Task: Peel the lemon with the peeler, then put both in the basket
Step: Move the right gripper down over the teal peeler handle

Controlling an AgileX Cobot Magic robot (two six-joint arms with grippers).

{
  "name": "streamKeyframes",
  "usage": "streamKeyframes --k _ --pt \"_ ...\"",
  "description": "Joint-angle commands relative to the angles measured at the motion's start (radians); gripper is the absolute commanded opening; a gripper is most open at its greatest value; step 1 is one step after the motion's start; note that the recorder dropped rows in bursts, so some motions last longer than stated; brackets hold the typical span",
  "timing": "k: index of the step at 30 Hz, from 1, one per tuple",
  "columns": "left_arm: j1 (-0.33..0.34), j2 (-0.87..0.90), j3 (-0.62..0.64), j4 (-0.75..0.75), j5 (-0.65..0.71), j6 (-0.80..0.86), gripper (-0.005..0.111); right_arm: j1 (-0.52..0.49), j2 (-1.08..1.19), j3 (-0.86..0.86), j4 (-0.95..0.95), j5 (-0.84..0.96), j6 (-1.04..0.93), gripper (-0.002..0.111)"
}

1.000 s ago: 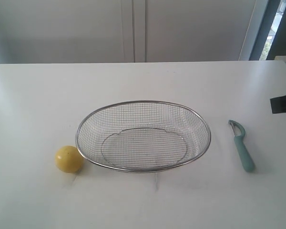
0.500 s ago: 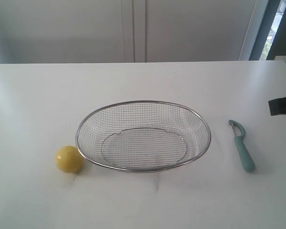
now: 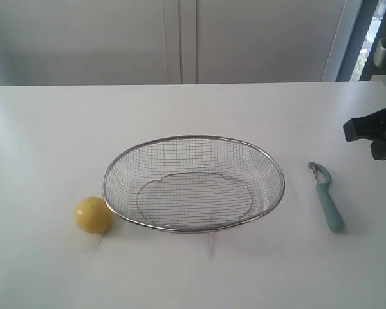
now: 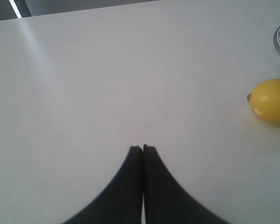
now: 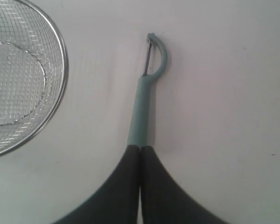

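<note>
While both pairs are pressed together with nothing between them, my left fingers [image 4: 133, 170] hang over bare white counter [image 3: 51, 129], with the lemon [image 3: 93, 214] off to one side in my left wrist view. From the exterior camera the lemon sits on the counter at the lower left of the frame, close against the rim of the basket [image 3: 193, 137]; whether it touches I cannot tell. The basket lies in the middle of the frame. At the right the peeler [image 3: 326, 196] lies flat on the counter, apart from the basket, its metal head toward the far side. My right fingers [image 5: 128, 172] point along it, their tips well above the counter, not touching its teal handle. My right arm [image 3: 373, 132] shows dark at the right edge, above the peeler
</note>
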Motion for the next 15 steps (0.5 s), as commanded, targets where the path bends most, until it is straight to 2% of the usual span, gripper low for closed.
streamKeyframes --k 1,8,15 --pt "-0.006 -0.005 0.004 -0.001 -0.002 -0.006 0.000 0.000 0.101 -0.062 -0.005 0.090 0.001 0.000" --pt "-0.006 -0.005 0.004 -0.001 -0.002 -0.006 0.000 0.000 0.213 -0.084 -0.028 0.102 -0.004 0.000" --pt "-0.006 -0.005 0.004 -0.001 -0.002 -0.006 0.000 0.000 0.242 -0.082 -0.028 -0.021 -0.057 0.000"
